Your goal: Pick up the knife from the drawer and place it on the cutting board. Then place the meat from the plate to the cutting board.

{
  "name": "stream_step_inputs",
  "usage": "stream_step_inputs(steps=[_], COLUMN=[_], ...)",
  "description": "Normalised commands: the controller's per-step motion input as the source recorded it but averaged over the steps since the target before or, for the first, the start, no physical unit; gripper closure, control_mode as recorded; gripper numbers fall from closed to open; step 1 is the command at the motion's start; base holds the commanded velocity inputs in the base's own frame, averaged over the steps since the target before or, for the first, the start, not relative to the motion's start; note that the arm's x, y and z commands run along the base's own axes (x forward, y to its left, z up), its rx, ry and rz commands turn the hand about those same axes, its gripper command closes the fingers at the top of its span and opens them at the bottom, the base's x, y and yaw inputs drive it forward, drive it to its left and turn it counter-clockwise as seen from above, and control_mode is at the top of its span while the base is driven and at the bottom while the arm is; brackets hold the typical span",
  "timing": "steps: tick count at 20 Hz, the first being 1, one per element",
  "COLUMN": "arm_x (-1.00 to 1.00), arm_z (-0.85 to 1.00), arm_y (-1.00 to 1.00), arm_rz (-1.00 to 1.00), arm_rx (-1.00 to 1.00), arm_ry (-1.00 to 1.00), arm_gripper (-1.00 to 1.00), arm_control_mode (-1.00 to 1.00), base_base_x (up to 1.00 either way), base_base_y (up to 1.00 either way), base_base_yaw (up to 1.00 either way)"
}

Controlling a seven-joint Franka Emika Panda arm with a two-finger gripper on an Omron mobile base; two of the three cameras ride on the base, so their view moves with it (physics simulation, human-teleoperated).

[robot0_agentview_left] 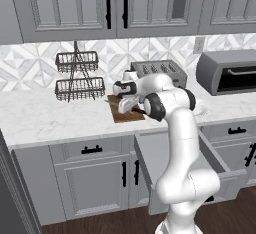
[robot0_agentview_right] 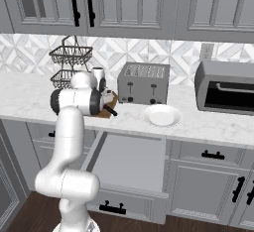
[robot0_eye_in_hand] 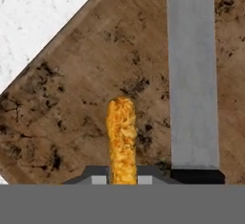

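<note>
The meat (robot0_eye_in_hand: pixel 121 139) sits between the closed gripper (robot0_eye_in_hand: pixel 121 179) fingers, low over the cutting board (robot0_eye_in_hand: pixel 72 108). Just beside the meat, the knife (robot0_eye_in_hand: pixel 192 74) lies flat on the board. Near the board, the plate (robot0_agentview_right: pixel 161 115) rests on the counter above the open drawer (robot0_agentview_right: pixel 130 162).

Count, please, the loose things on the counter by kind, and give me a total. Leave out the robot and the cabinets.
Appliances: 2 (toaster, toaster oven)
Wire basket stands: 1 (wire basket stand)
Plates: 1 (plate)
Cutting boards: 1 (cutting board)
Knives: 1 (knife, on the board)
Meat pieces: 1 (meat, over the board)
Total: 7
</note>
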Motion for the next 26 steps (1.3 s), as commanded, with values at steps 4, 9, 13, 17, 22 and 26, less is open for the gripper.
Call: stream_step_inputs(steps=[4,9,13,17,22,26], arm_x=[0.0,-0.32,-0.7,-0.74,-0.75,-0.82], arm_z=[-0.17,0.17,0.68,0.74,0.67,0.48], arm_y=[0.03,0.0,-0.03,0.0,-0.01,-0.12], arm_rz=[0.0,0.0,0.0,0.0,0.0,0.0], arm_rx=[0.0,0.0,0.0,0.0,0.0,0.0], arm_ry=[0.0,-0.06,-0.08,-0.03,-0.02,-0.04], arm_gripper=[-1.0,-1.0,-1.0,-1.0,-1.0,-1.0], arm_control_mode=[-1.0,-1.0,-1.0,-1.0,-1.0,-1.0], base_base_x=[0.0,0.0,0.0,0.0,0.0,0.0], base_base_y=[0.0,0.0,0.0,0.0,0.0,0.0], base_base_yaw=[0.0,0.0,0.0,0.0,0.0,0.0])
